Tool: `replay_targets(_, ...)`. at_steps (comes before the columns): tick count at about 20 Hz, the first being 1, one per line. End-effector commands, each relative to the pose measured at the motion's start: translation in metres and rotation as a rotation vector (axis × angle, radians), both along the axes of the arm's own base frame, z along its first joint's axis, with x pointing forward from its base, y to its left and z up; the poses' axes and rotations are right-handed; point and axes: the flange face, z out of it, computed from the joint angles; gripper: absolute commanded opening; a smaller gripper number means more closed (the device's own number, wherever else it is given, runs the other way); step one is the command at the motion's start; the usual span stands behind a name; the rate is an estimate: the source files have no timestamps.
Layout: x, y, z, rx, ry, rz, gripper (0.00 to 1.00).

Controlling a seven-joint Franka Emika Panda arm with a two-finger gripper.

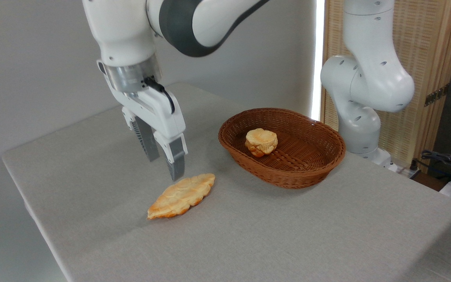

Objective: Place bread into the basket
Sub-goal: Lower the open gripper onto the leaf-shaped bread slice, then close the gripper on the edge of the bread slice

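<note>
One bread [181, 196] beside basket [282, 145]

The bread [181, 196] lay flat on the bench [288, 235], left of the basket [282, 147], which held a bun [261, 142]. The gripper [165, 166] hung just above the bread, fingers [176, 160] fully parted.

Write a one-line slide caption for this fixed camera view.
Open gripper poised above leaf-shaped bread on the table; basket holds one bun.

No readable text, label or number anywhere (arm casing included).
</note>
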Motion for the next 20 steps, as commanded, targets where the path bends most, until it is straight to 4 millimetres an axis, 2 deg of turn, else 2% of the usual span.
replay_targets(1, -0.01, 0.003, -0.026, -0.008, 0.044, -0.025, 1.0)
replay_targets(4, -0.011, 0.001, -0.048, -0.007, 0.065, -0.025, 1.0)
replay_targets(9, -0.011, -0.015, -0.075, -0.008, 0.047, -0.044, 1.0)
replay_targets(20, -0.005, -0.026, -0.099, -0.006, 0.059, -0.062, 1.0)
